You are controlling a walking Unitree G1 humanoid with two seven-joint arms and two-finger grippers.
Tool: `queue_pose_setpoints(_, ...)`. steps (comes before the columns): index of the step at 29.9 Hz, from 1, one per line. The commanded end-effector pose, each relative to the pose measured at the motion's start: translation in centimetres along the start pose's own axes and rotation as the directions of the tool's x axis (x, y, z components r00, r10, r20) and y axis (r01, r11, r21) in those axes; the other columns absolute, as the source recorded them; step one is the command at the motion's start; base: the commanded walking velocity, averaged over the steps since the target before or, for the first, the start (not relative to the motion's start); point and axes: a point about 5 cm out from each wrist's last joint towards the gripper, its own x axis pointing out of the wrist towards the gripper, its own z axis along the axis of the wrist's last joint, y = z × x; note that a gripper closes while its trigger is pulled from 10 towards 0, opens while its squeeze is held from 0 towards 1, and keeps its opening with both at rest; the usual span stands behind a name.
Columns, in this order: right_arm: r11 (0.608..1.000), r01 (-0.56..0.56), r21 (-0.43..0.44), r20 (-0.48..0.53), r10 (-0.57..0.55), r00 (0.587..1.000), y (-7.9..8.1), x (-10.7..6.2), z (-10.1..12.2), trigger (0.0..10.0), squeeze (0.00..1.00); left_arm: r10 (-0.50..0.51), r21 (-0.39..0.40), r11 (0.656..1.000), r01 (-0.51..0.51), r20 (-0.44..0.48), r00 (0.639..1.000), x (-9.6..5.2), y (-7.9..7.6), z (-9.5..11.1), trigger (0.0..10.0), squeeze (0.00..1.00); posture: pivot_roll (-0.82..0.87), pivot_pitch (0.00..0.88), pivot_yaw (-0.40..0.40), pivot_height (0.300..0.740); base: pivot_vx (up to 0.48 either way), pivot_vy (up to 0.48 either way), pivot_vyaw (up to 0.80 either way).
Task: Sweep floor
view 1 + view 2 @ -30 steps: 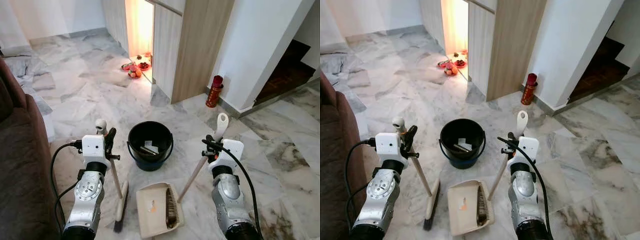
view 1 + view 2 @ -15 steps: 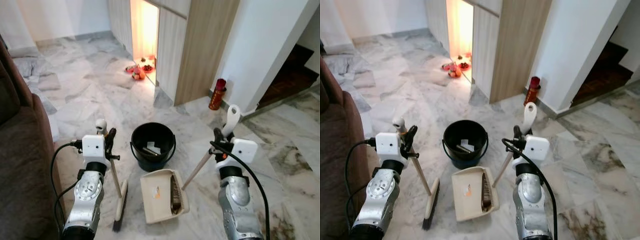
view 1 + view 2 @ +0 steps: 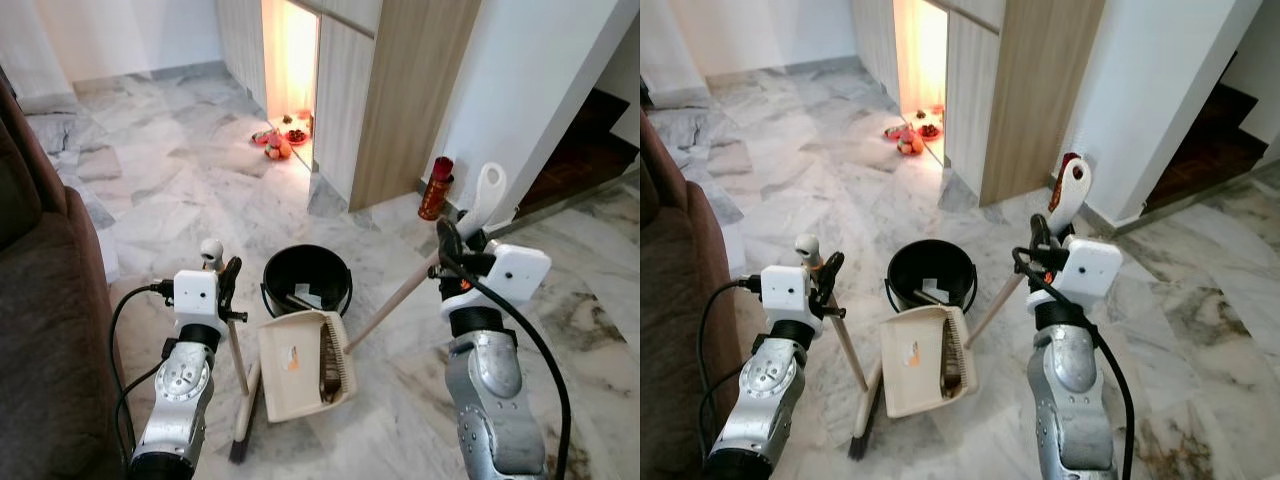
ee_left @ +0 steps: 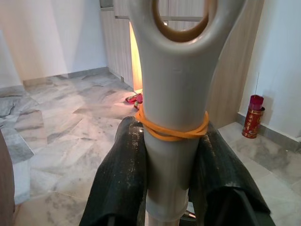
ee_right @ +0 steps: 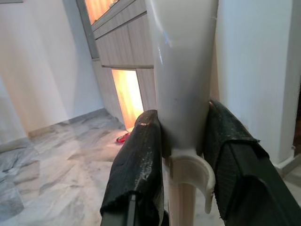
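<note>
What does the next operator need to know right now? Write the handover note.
Left gripper: shut on the broom handle; broom head rests on the floor.
Right gripper: shut on the dustpan handle; the dustpan is raised and tilted, close beside the black bucket.
Done: dirt is gathered in the dustpan; the bucket holds some scraps.
Left: tip the dustpan into the bucket, then likely sweep on.

A home: marble floor [image 3: 170, 170], brown sofa [image 3: 40, 300], wooden cupboards [image 3: 400, 90].
</note>
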Motion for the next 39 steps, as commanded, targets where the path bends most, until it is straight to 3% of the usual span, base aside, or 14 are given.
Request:
queue_pose_setpoints(1, 1.000, -0.001, 0.008, 0.162, 0.000, 0.987, 0.4, 0.9, 3.6, 10.0, 0.00, -0.007, 0.013, 1.000, 0.007, 0.035, 0.999, 0.4, 0.0, 0.7, 10.0, 0.00, 0.08, 0.000, -0.026, 0.740, 0.000, 0.000, 0.00)
queue_pose_setpoints(8, 1.000, -0.003, -0.023, 0.267, 0.009, 0.964, 1.2, 2.2, 5.8, 10.0, 0.00, -0.006, 0.040, 0.999, 0.004, 0.045, 0.999, 0.3, 0.3, 0.9, 10.0, 0.00, 0.09, 0.000, -0.023, 0.740, 0.000, 0.000, 0.00)
queue_pose_setpoints(25, 1.000, -0.012, -0.015, 0.317, 0.016, 0.948, 1.8, 4.0, 6.4, 10.0, 0.00, 0.057, 0.073, 0.996, -0.060, 0.043, 0.997, -0.1, 1.8, 0.8, 10.0, 0.00, 0.11, 0.000, -0.026, 0.740, 0.000, 0.000, 0.00)
queue_pose_setpoints(39, 0.999, -0.032, -0.036, 0.324, 0.042, 0.945, 2.1, 4.4, 6.3, 10.0, 0.00, 0.106, 0.100, 0.989, -0.109, 0.037, 0.994, -0.4, 2.5, 0.7, 10.0, 0.00, 0.11, 0.000, -0.032, 0.740, 0.250, 0.000, 0.00)
